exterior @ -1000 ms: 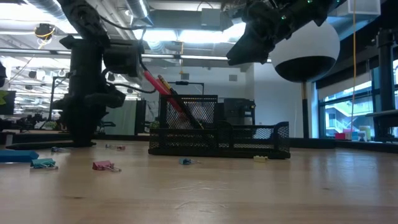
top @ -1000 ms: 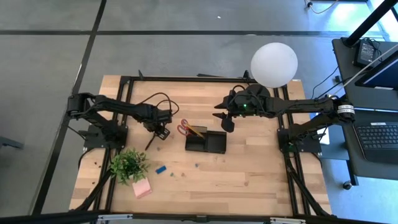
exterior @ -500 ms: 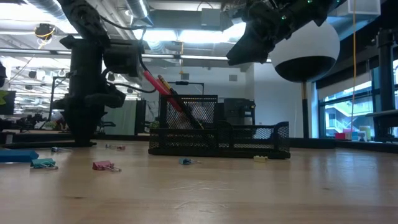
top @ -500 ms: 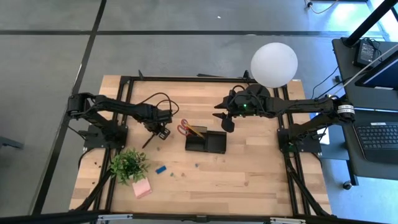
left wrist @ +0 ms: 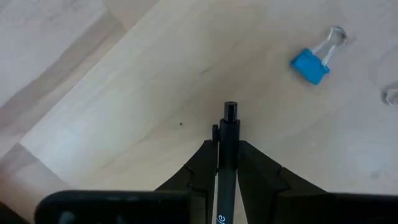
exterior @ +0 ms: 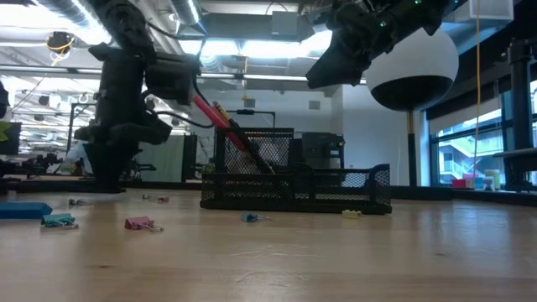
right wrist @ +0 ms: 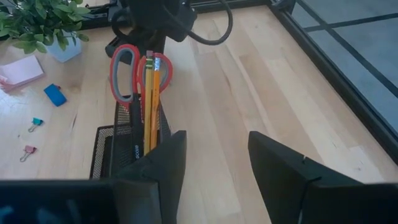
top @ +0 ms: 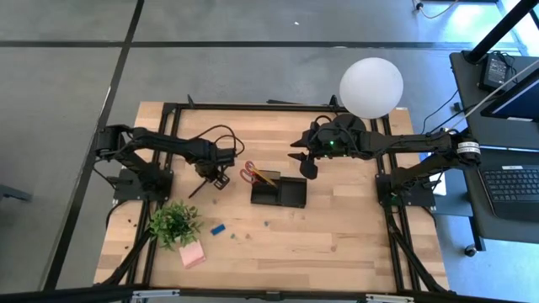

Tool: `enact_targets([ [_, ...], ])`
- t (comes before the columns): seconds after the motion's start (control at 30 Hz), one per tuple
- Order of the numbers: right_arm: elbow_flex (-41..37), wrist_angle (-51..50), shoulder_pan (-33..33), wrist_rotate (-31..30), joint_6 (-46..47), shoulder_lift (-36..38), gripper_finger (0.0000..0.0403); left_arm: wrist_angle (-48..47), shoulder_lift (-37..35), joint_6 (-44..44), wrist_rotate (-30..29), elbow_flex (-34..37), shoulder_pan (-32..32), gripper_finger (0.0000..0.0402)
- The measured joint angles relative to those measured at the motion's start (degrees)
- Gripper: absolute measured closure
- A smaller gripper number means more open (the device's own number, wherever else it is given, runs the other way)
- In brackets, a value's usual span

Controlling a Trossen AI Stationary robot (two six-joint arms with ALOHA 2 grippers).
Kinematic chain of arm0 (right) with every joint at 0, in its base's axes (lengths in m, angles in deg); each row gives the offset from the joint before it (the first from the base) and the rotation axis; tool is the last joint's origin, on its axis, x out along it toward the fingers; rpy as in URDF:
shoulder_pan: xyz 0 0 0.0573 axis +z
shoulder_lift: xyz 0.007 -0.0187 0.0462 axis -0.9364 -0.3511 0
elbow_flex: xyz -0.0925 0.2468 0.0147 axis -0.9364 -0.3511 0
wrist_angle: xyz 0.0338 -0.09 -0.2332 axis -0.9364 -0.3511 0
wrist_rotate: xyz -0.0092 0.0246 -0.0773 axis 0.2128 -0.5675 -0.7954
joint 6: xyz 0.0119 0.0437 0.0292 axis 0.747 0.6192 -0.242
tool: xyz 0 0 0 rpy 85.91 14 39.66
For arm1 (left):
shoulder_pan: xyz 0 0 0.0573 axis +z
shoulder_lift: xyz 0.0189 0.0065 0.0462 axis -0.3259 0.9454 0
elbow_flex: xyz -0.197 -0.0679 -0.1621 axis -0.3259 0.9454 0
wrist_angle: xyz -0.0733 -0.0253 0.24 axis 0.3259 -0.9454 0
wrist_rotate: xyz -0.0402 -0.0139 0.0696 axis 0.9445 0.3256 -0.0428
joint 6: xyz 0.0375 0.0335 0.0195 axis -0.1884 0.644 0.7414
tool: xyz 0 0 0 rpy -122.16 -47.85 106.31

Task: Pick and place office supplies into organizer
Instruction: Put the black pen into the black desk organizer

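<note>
Left gripper (left wrist: pixel 227 163): low over the worktop (top: pixel 337 236), fingers clamped on a dark pen (left wrist: pixel 228 155) | organizer (top: pixel 279 192): mid-worktop, holding red-handled scissors (right wrist: pixel 132 71) and 2 pencils (right wrist: pixel 151 102) | right gripper (right wrist: pixel 212 163): above the organizer, fingers apart, empty.

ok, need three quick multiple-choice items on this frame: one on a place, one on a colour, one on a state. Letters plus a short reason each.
1. Where are the scissors?
A. flat by the plant
B. standing in the organizer
C. in the right gripper

2. What colour is the binder clip in the left wrist view?
A. blue
B. pink
C. green

3. What is the left gripper doing?
A. open over bare wood
B. shut on a pen
C. shut on a pencil

Key: 1 B, red handles rise from the mesh cup beside the pencils. 2 A, its body is bright blue. 3 B, a dark pen sits clamped between its fingers.
</note>
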Motion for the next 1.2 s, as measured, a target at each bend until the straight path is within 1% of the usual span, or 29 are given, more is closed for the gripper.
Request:
enact_targets([
  [0.2, 0.0, 0.0, 0.0, 0.0, -0.1, 0.0, 0.0225, -3.8, -0.1, 2.6, 0.8, -2.7, 0.1, 0.0353],
  [0.37, 0.0, 0.0, 0.0, 0.0, -0.1, 0.0, 0.0225, -4.6, -1.2, 5.6, 0.9, -6.8, 0.1, 0.0353],
  [0.43, 0.0, 0.0, 0.0, 0.0, -0.1, 0.0, 0.0225, -6.4, -2.1, 6.1, 0.8, -8.8, 0.1, 0.0353],
  [0.53, 0.0, 0.0, 0.0, 0.0, -0.1, 0.0, 0.0225, -10.5, -4.2, 7.4, -0.5, -12.4, 0.2, 0.0354],
  [0.67, 0.0, 0.0, 0.0, 0.0, -0.1, 0.0, 0.0225, -16.4, -7.6, 7.9, -4.3, -17.6, 0.2, 0.0353],
  [0.8, 0.0, 0.0, 0.0, 0.0, 0.3, 0.0, 0.0225, -16.6, -12.2, 8.3, -6.7, -21.7, 0.2, 0.0353],
  [0.93, 0.0, 0.0, 0.0, 0.0, 1.5, 0.0, 0.0225, -12.0, -17.0, 9.2, -8.8, -24.4, 0.2, 0.0353],
  [1.0, 0.0, 0.1, 0.0, 0.9, 1.6, 0.0, 0.0225, -6.3, -19.4, 10.9, -9.3, -24.6, 0.2, 0.0353],
  [1.07, 0.0, 1.2, 0.0, 3.0, 1.7, 0.0, 0.0225, 0.0, -21.2, 13.5, -9.3, -24.6, 0.1, 0.0353],
  [1.2, 0.0, 4.4, 0.2, 7.3, 2.3, 0.0, 0.0225, 13.2, -22.4, 19.9, -8.2, -24.6, -0.8, 0.0352],
])
